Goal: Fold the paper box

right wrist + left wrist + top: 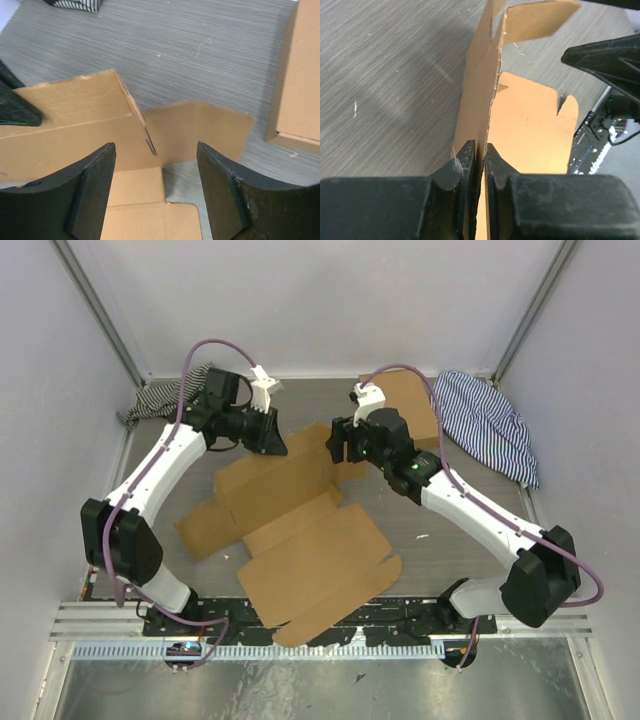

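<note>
The paper box [310,560] is seen as a flat die-cut brown sheet spread over the middle of the grey table [460,530], with its flaps reaching toward 6 o'clock, close to the arm bases. Its far panel, at about 11 o'clock of the sheet, is lifted off the table and stands nearly upright. In the left wrist view this panel is shown edge-on, rising from the flat part of the sheet [530,120].

The raised panel's edge is pinched by the left gripper [272,440], whose fingers [465,165] are pressed against both faces of the cardboard. The right gripper [335,445] is held at about 12 o'clock of the sheet, above the corner where the raised panel [75,130] meets a side flap. Its fingers [95,185] are spread wide, and nothing is held between them.

A smaller cardboard box [405,400] is found at 1 o'clock, behind the right gripper. A dark striped cloth [165,400] is bunched in the corner at 10 o'clock, and a blue striped cloth [490,425] is laid at 2 o'clock.
</note>
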Available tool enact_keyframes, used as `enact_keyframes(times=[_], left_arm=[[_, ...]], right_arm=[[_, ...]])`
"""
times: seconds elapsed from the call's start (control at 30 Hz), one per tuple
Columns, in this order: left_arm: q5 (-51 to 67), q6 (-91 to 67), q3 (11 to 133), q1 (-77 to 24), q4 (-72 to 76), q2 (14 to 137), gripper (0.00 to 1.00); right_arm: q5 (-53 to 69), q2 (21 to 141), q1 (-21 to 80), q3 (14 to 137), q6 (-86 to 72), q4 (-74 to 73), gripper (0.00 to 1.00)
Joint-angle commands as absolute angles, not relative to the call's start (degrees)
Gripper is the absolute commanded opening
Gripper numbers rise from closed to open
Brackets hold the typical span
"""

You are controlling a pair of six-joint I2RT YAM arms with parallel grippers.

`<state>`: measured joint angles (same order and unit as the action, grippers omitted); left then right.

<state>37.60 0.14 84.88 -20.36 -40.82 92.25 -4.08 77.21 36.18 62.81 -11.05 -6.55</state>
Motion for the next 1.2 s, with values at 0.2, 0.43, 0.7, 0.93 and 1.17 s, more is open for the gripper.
enact_keyframes(times=[0.2, 0.43, 0.7, 0.93, 1.17], left_arm=[[14.6, 2.1, 85.4, -28.9, -45.1, 87.0, 0.11], [0.5, 4.5, 86.7, -35.5, -46.8, 85.8, 0.07], [-18.9, 11.1, 88.6, -43.7, -50.7, 87.5, 0.01], [-39.7, 18.8, 88.0, -51.8, -51.3, 91.7, 0.00], [-44.5, 20.0, 84.7, -52.9, -45.6, 90.8, 0.00]], right_arm=[[-17.6, 68.0, 34.2, 64.9, -11.9, -13.0, 0.73], [-16.8, 67.3, 27.6, 65.7, -13.7, -16.2, 0.75], [-13.0, 70.5, 17.5, 67.4, -16.5, -17.3, 0.74], [-6.6, 76.1, 15.9, 70.5, -16.1, -16.7, 0.71], [-2.2, 81.6, 14.4, 74.1, -16.5, -15.7, 0.70]])
